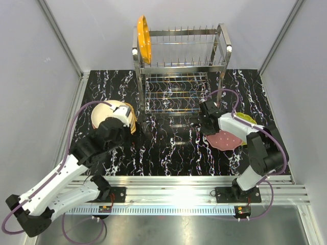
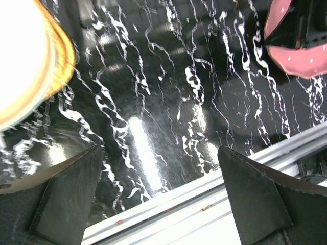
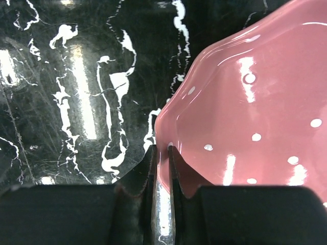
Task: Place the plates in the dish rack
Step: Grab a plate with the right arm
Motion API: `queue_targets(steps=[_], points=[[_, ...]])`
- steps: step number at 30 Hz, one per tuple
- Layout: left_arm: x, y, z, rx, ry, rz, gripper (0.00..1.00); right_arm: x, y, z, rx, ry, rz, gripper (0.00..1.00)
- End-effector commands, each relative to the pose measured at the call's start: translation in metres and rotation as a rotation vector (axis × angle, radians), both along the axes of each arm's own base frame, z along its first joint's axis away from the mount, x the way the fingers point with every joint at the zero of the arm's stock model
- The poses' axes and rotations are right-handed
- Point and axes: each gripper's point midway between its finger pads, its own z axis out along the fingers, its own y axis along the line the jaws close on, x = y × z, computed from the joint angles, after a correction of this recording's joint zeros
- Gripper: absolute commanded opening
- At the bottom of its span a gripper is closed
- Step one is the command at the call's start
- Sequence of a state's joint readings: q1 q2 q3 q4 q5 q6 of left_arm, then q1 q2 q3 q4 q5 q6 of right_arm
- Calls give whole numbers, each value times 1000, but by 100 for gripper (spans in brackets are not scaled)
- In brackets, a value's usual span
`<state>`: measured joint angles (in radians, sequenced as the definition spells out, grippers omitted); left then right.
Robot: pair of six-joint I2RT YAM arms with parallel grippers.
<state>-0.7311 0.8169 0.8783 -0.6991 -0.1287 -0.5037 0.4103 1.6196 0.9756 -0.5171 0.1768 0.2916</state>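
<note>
An orange plate [image 1: 144, 38] stands on edge in the top left of the steel dish rack [image 1: 181, 66]. My right gripper [image 1: 208, 124] is shut on the rim of a pink plate with white dots [image 1: 227, 139]; the right wrist view shows the rim [image 3: 245, 117] pinched between the fingers [image 3: 137, 173]. A lime-green plate [image 1: 246, 119] peeks out behind the right arm. My left gripper [image 1: 122, 128] is open and empty beside a stack of plates, cream on top [image 1: 113, 113], also at the left in the left wrist view [image 2: 25, 66].
The black marbled table [image 1: 168, 148] ends at an aluminium rail [image 1: 179, 186] near the arm bases. White walls enclose the left, right and back. The rack's lower wire shelf [image 1: 171, 94] faces the table.
</note>
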Motion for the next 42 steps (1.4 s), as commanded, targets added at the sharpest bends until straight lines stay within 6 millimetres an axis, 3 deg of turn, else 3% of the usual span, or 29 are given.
queue_targets(steps=[1, 6, 18, 42], points=[[3, 19, 29, 33, -100, 30, 99, 8, 9, 4, -18, -10, 23, 0], [4, 36, 40, 107, -152, 45, 99, 7, 16, 1, -36, 5, 47, 0], [14, 65, 40, 210, -242, 135, 99, 6, 39, -4, -50, 22, 89, 1], [7, 71, 47, 178, -264, 149, 99, -5, 110, -21, 9, 64, 195, 2]])
